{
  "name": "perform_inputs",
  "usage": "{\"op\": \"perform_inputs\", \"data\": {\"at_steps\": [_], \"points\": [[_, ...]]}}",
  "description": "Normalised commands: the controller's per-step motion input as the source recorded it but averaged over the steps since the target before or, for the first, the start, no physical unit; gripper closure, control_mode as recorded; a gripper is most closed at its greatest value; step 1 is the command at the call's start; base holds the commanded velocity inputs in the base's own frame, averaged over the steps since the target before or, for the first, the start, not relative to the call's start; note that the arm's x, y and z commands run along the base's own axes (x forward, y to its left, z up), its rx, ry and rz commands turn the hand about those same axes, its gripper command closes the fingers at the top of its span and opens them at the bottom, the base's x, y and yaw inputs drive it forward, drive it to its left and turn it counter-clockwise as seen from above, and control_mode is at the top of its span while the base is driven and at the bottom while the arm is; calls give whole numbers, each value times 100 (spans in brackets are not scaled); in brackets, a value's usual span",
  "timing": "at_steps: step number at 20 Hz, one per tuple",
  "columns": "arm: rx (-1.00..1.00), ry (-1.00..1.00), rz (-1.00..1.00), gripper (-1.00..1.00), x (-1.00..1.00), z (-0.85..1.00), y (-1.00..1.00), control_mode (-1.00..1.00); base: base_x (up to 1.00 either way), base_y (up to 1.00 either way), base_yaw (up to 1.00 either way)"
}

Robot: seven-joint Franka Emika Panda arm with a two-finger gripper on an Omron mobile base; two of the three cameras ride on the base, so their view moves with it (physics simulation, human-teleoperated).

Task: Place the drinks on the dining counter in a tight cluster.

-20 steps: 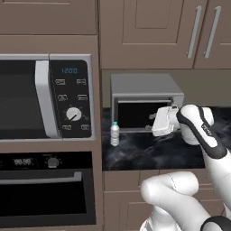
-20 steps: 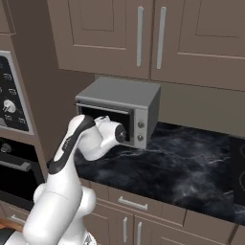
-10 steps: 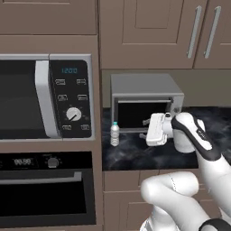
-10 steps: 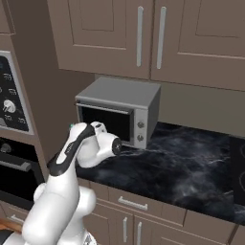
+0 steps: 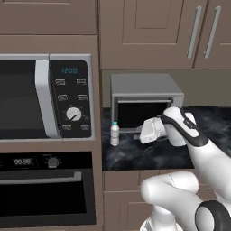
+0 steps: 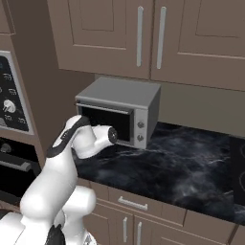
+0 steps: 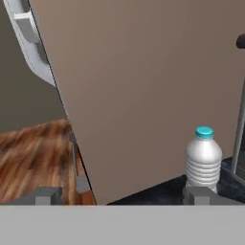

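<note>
The pincer [image 5: 143, 135] hangs low over the black counter [image 5: 149, 155] with its jaws spread wide and nothing between them, aimed sideways toward the water bottle [image 5: 115, 134]. In the hand view one fingertip [image 7: 198, 194] stands just in front of the bottle's base. The bottle stands upright, long axis vertical, blue cap on top, near the brown cabinet side [image 7: 143, 91] and left of the toaster oven [image 5: 142, 101].
</note>
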Motion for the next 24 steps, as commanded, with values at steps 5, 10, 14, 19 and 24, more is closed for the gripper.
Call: {"op": "perform_inputs", "data": {"at_steps": [5,10,14,19,24], "points": [[1,18,4,-100,29,-21,0,-100,0,0,0],[2,0,3,-100,25,-33,0,-100,0,0,0],[0,0,0,-100,29,-16,0,-100,0,0,0],[0,0,0,-100,37,0,0,-100,0,0,0],[0,0,0,-100,20,-4,2,-100,0,0,0]]}}
